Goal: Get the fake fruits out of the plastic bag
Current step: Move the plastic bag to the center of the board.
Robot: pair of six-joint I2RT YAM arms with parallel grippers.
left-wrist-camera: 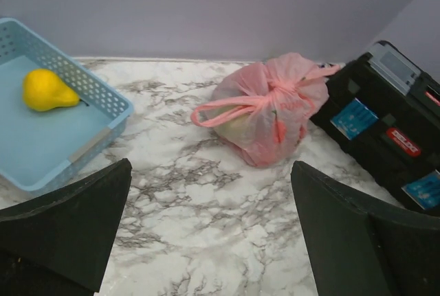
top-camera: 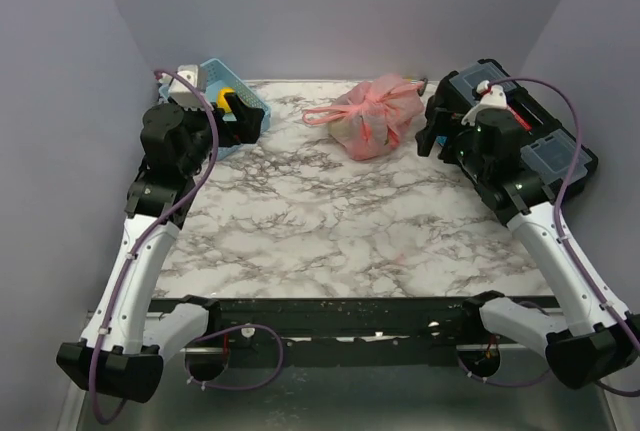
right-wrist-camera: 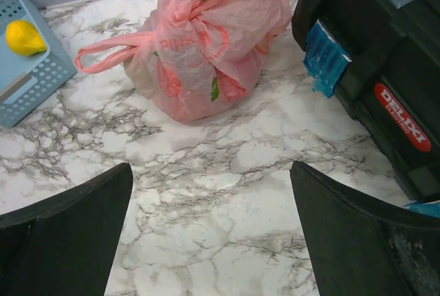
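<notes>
The plastic bag lies at the far middle of the table, fruits apparently inside it; the basket sits well to its left, a pear in it; the case stands just right of the bag.

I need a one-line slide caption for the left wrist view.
Open left hand facing the pink plastic bag on the marble table; a yellow pear lies in the blue basket.

A blue basket and a black toolbox sit well apart — on a marble table.
</notes>
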